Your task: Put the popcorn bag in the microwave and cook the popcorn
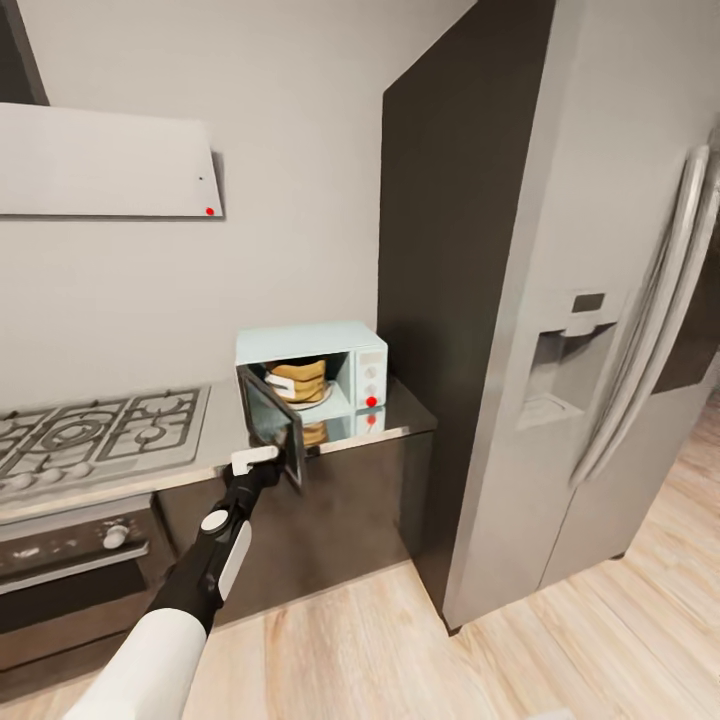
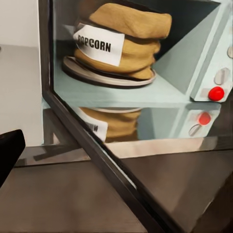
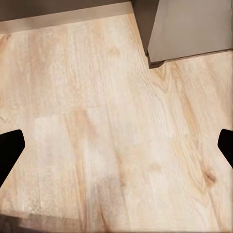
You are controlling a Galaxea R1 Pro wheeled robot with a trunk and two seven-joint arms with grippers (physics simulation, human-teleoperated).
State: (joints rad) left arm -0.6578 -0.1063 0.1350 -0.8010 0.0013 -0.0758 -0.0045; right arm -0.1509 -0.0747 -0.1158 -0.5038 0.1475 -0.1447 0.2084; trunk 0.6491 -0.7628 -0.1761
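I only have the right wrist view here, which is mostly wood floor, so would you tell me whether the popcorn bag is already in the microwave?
Observer: Yes, the popcorn bag sits on the round turntable plate inside the microwave.
Operator: Thank you. Is the door closed yet?
Observer: No, the microwave door stands open, swung out towards the robot.
Operator: Where is the left gripper relative to it?
Observer: The left gripper is at the door's lower outer edge, above the countertop front.
Operator: Is anything lit on the panel?
Observer: A red round light shows below the white knobs.
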